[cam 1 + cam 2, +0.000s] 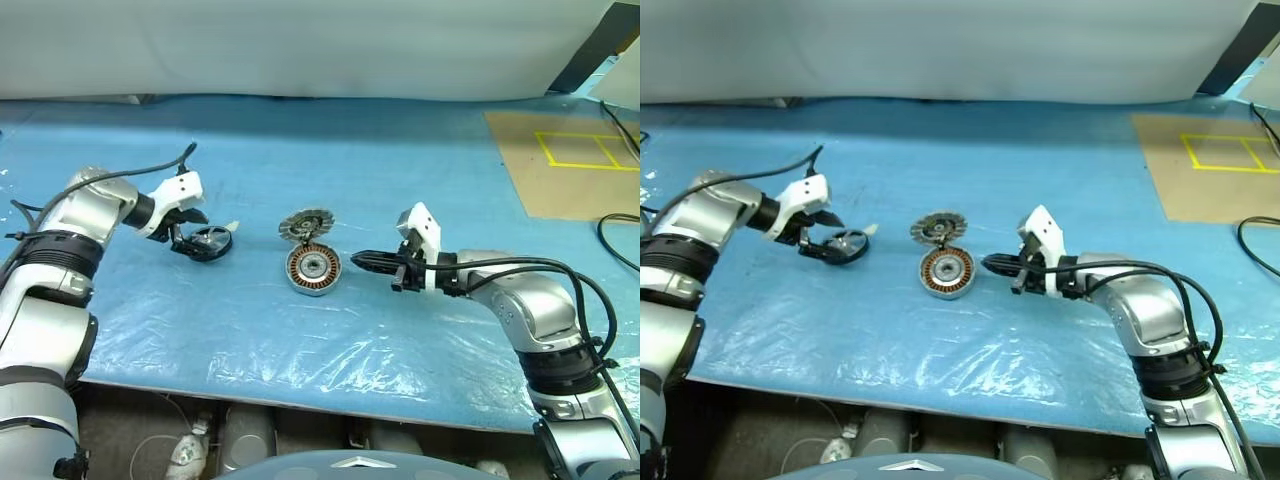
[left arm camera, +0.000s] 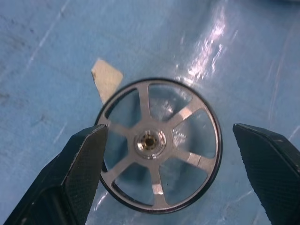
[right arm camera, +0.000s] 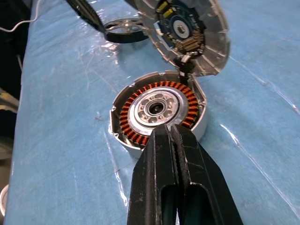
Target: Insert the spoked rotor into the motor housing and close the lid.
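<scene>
The left gripper [image 2: 168,154] is seen spread wide, its two black fingers [image 2: 79,173] standing on either side of the spoked rotor [image 2: 158,143] without closing on it. One finger overlaps the rotor's rim in the left wrist view; whether it touches cannot be told. The rotor is a flat silver wheel with a dark outer rim and a small hub, laid flat on the blue plastic-covered table [image 1: 330,160] at the left of the scene. A small pale scrap [image 2: 107,78] is found just beside the rotor's rim.

The right gripper [image 1: 362,260] is held closed, its fingers pressed together with nothing between them. It is pointed to the left, level with the table, its tips just to the right of the motor housing [image 1: 313,269]; in the right wrist view the tips are seen in front of the housing's near edge.

The motor housing is placed near the middle of the table, between the two grippers and well apart from the rotor. Its ring of copper-brown windings around a silver centre hub is exposed. The lid [image 1: 305,224] is seen open, tilted upward at the far side of the housing and joined to it at the rim.

A brown board with yellow lines [image 1: 575,160] lies at the far right.
</scene>
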You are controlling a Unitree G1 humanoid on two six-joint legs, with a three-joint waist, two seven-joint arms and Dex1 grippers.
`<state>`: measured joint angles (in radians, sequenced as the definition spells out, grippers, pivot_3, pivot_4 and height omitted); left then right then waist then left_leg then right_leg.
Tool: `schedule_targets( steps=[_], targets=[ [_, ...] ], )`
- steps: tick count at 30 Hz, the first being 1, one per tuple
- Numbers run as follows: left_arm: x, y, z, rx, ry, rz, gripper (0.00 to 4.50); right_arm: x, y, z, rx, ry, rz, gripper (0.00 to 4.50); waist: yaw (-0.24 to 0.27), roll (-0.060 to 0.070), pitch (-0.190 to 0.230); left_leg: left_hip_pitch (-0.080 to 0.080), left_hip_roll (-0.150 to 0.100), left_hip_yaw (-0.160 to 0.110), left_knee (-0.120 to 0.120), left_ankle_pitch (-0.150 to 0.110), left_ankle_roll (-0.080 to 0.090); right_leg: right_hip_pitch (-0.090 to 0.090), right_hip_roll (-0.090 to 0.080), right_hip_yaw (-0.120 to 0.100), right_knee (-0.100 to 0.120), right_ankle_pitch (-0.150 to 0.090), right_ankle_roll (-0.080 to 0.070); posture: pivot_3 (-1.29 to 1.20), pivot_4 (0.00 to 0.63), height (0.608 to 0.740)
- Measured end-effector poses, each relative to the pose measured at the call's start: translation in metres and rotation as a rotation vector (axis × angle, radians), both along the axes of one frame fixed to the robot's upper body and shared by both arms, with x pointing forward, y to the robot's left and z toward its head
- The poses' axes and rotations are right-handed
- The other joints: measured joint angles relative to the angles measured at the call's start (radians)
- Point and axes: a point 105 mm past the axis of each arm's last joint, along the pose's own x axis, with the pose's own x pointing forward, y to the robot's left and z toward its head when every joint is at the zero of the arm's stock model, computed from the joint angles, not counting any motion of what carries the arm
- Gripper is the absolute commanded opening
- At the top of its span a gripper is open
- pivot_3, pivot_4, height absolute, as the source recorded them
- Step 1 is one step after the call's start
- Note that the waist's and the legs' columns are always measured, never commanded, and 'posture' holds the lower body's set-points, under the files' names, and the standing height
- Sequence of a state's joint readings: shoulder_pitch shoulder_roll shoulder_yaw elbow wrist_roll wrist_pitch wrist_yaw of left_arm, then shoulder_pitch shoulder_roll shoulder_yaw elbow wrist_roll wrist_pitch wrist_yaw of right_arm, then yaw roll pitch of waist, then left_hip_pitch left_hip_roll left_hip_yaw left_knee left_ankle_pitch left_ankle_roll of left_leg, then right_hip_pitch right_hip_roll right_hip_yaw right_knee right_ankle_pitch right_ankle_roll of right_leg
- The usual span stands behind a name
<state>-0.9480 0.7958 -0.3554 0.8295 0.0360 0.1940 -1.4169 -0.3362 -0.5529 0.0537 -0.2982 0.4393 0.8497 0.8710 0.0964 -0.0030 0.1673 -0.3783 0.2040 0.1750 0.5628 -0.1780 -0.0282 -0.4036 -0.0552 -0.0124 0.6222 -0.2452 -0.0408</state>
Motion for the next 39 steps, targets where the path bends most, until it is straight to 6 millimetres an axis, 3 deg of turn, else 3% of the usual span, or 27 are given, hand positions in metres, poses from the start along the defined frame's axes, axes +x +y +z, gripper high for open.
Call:
schedule_targets(
  steps=[5, 10, 18, 26, 33, 37, 39],
  targets=[
    [0.002, 0.010, -0.010, 0.048, 0.016, 0.028, 4.50, -0.001, -0.004, -0.001, -0.001, 0.003, -0.047, 0.02, 0.003, 0.000, 0.000, -0.001, 0.000, -0.001, 0.000, 0.000, 0.000, 0.000, -0.002, -0.002, 0.000, 0.000, 0.000, 0.00, 0.150, 0.740],
    [0.007, 0.007, -0.014, 0.029, 0.016, 0.055, 4.50, -0.001, -0.008, -0.002, 0.001, 0.012, -0.071, 0.02, 0.004, 0.000, 0.000, -0.002, 0.000, -0.001, 0.001, 0.000, 0.000, 0.000, -0.002, -0.003, 0.000, 0.000, -0.001, 0.00, 0.150, 0.740],
    [0.000, 0.006, 0.001, -0.034, 0.064, 0.008, 4.50, -0.002, -0.010, -0.005, -0.022, 0.017, -0.066, 0.02, 0.002, 0.000, 0.000, -0.002, 0.000, -0.001, 0.000, 0.000, 0.000, 0.000, -0.002, -0.003, 0.000, 0.000, -0.001, 0.00, 0.150, 0.740],
    [0.005, 0.010, -0.003, -0.103, 0.088, 0.119, 4.50, -0.007, -0.001, -0.012, -0.045, 0.027, -0.017, 0.02, 0.004, 0.000, 0.000, -0.003, 0.000, -0.001, 0.001, 0.000, 0.000, 0.000, -0.002, -0.005, 0.000, -0.001, -0.001, 0.00, 0.150, 0.740],
    [0.010, 0.008, 0.003, -0.212, 0.110, 0.217, 4.50, -0.011, -0.005, -0.019, -0.075, 0.044, -0.016, 0.02, 0.006, -0.001, 0.000, -0.004, 0.000, -0.002, 0.001, 0.000, 0.000, 0.000, -0.003, -0.006, 0.000, 0.000, -0.001, 0.00, 0.150, 0.740],
    [0.013, 0.012, 0.001, -0.152, 0.078, 0.219, 4.50, -0.012, -0.004, -0.022, -0.084, 0.048, -0.011, 0.02, 0.004, -0.001, 0.000, -0.004, 0.000, -0.004, 0.001, 0.000, 0.000, 0.000, -0.003, -0.006, -0.001, 0.000, -0.001, 0.00, 0.150, 0.740],
    [0.013, 0.013, -0.001, -0.120, 0.066, 0.208, 3.89, -0.012, -0.004, -0.022, -0.086, 0.046, -0.014, 0.00, 0.004, -0.001, 0.000, -0.004, 0.000, -0.004, 0.001, 0.000, 0.000, 0.000, -0.003, -0.007, -0.001, 0.000, -0.001, 0.00, 0.150, 0.740]
  ],
)
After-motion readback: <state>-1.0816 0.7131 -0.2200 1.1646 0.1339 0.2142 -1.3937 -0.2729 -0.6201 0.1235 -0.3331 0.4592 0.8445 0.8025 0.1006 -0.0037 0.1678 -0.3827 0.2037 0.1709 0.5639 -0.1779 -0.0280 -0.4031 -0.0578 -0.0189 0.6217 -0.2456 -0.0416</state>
